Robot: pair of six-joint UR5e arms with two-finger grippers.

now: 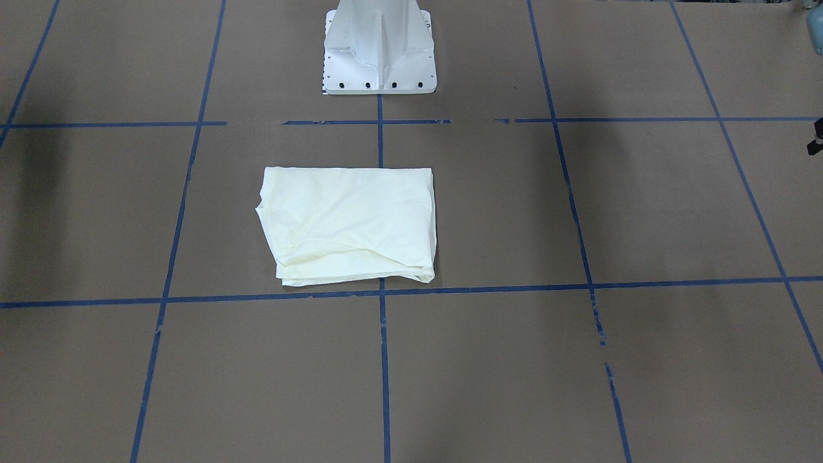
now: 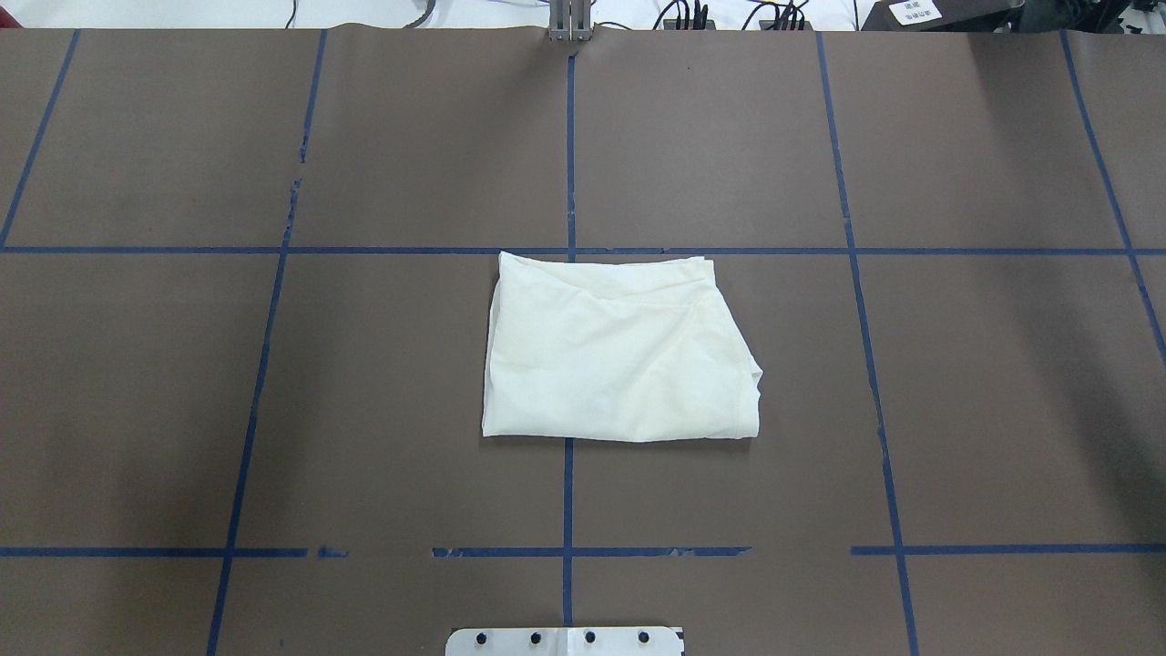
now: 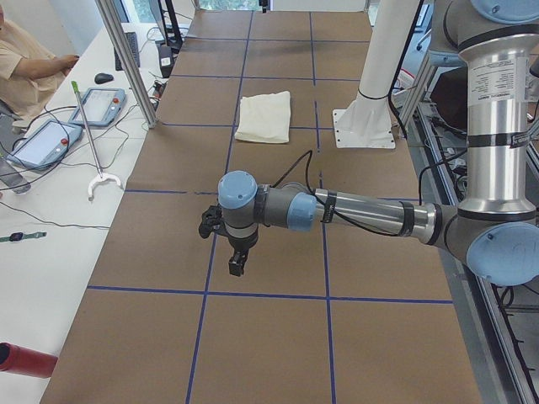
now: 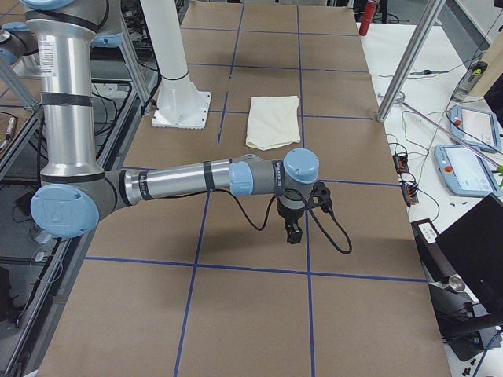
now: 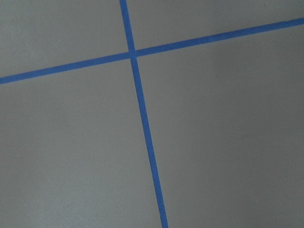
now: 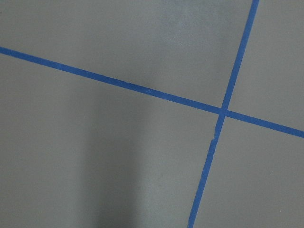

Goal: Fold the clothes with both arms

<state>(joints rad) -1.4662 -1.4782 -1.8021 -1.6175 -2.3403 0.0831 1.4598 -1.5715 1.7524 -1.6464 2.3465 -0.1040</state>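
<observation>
— How many garments are there?
— One: a cream-white long-sleeved T-shirt point(image 2: 619, 360), folded into a rough rectangle with a plain side up. It lies flat at the middle of the brown paper-covered tabletop point(image 2: 956, 410), across the central blue tape line point(image 2: 570, 137). It is in front of the one white pedestal base point(image 1: 379, 51) and apart from it.
— And arms?
— Two. The grey-silver left arm point(image 3: 362, 215) and the grey-silver right arm point(image 4: 181, 182) each reach low over the tabletop, well apart from the shirt, jaws pointing down.
— Are the jaws spread or pressed together?
— I cannot tell for either pair, since only the side views show them.
</observation>
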